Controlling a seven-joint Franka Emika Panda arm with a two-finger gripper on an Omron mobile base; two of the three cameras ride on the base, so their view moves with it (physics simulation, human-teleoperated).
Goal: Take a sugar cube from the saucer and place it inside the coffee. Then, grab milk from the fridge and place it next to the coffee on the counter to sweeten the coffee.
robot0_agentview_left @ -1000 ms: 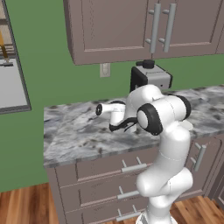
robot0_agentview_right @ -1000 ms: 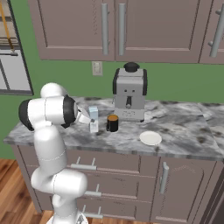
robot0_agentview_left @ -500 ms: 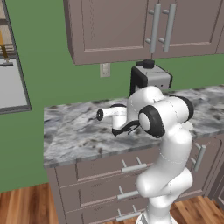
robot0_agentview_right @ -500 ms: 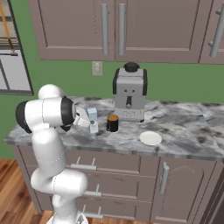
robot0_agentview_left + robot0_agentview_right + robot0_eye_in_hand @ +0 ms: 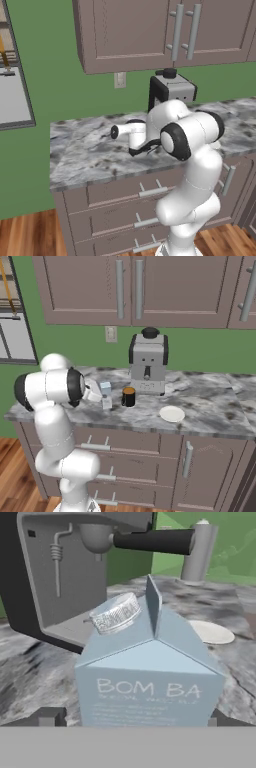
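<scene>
Left base view: arm reaches over the counter (image 5: 85, 150) before the espresso machine (image 5: 170, 90). Right base view: milk (image 5: 106, 394) stands just left of the coffee (image 5: 128, 396), saucer (image 5: 172, 414) right of it. Hand view: gripper (image 5: 134, 716) fingers spread either side of the carton, not squeezing.

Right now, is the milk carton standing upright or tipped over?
Upright: the milk carton stands on the counter beside the coffee, gabled top up.
</scene>
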